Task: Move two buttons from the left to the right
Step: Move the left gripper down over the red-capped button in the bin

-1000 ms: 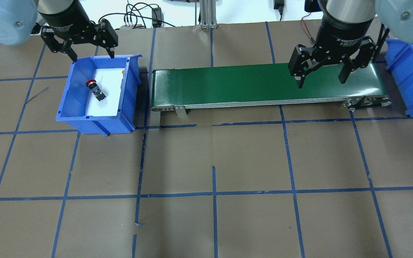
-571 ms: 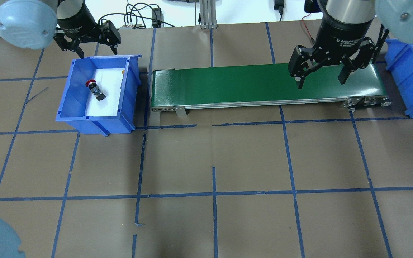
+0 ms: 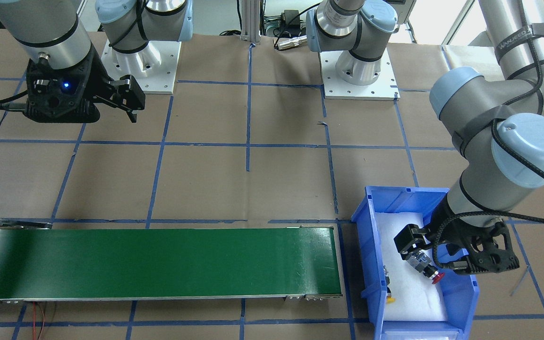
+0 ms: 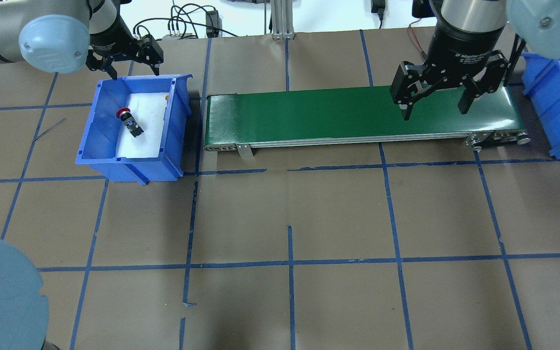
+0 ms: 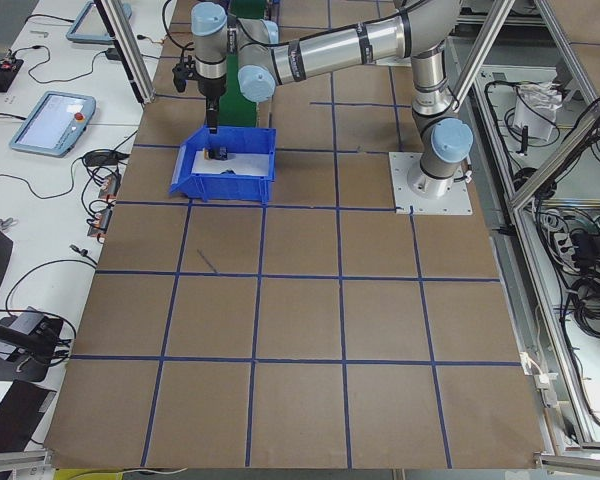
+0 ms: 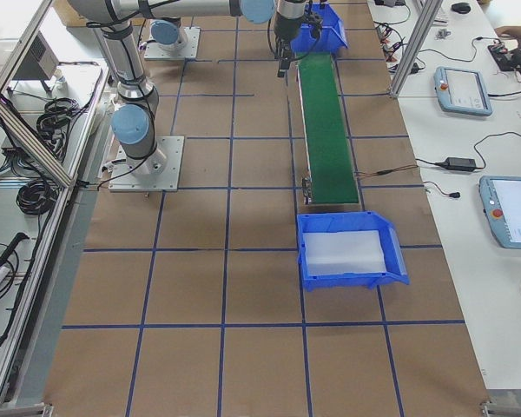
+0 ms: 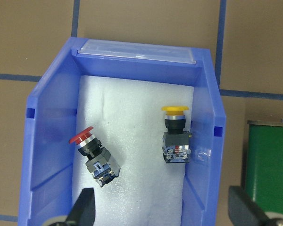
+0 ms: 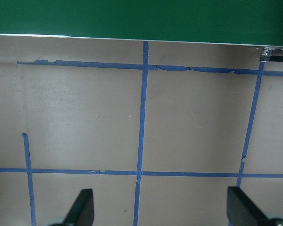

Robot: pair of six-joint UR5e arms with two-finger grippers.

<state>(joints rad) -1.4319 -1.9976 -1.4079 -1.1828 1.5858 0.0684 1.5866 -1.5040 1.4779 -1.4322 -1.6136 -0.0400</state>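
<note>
In the blue bin (image 7: 47, 141) at the table's left, both buttons are seen lying on white foam (image 7: 137, 117) — the red button (image 7: 95, 155) tilted, the yellow button (image 7: 176, 134) close against the wall nearest the green belt (image 4: 333, 114). Above the bin the left gripper (image 4: 134, 73) is held spread and released. Farther right, near the belt's end, the right gripper (image 4: 435, 111) is likewise held apart and unloaded — a second blue bin (image 4: 547, 112) is set just beyond.

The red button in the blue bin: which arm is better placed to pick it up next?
Left. The left gripper hovers open over the blue bin holding the red button. The right gripper, also open, hangs over the table beside the conveyor belt, away from that bin.
</note>
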